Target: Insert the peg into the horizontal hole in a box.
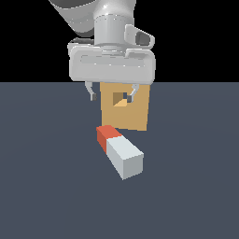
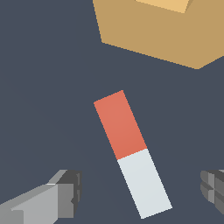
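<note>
The peg [image 1: 120, 151] lies flat on the dark floor, its orange-red end toward the box and its grey-white end toward the camera. In the wrist view the peg [image 2: 131, 151] lies slanted between the two fingers. The tan box [image 1: 125, 106] stands behind the peg, with the small square hole [image 1: 119, 97] in its face. The box [image 2: 166, 30] also shows in the wrist view, where the hole is partly in view. My gripper [image 1: 112, 95] is open and empty, held above the floor in front of the box. In the wrist view my gripper [image 2: 140, 192] straddles the peg's grey-white end without touching it.
The dark grey floor [image 1: 46, 186] spreads all around the peg and the box. Nothing else stands on it in either view.
</note>
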`<state>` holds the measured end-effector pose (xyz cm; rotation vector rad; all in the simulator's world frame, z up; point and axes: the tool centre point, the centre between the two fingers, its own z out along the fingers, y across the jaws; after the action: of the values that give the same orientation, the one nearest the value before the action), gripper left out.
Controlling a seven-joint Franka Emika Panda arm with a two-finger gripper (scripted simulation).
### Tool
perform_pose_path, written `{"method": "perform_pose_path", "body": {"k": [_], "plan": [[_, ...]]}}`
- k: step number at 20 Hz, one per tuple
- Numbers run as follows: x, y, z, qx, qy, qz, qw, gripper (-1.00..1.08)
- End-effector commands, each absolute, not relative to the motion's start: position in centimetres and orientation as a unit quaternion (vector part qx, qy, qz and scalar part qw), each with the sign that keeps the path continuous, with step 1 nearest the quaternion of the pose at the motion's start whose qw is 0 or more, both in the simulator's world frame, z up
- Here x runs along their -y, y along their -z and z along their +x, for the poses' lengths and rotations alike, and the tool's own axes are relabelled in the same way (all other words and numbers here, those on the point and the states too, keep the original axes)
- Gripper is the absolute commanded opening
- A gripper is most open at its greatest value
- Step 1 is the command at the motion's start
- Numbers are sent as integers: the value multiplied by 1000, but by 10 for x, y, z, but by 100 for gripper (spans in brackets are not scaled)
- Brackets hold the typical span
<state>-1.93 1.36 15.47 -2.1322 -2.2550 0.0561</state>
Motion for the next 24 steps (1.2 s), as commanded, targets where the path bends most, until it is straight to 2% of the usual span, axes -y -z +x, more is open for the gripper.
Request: {"method": "perform_pose_path", "body": {"k": [1, 12, 24], "plan": [[-14, -155, -19, 726, -18, -687, 19, 100], [-2, -141, -17, 749, -15, -663, 16, 100], [31, -100, -5, 813, -6, -582, 6, 100]]}}
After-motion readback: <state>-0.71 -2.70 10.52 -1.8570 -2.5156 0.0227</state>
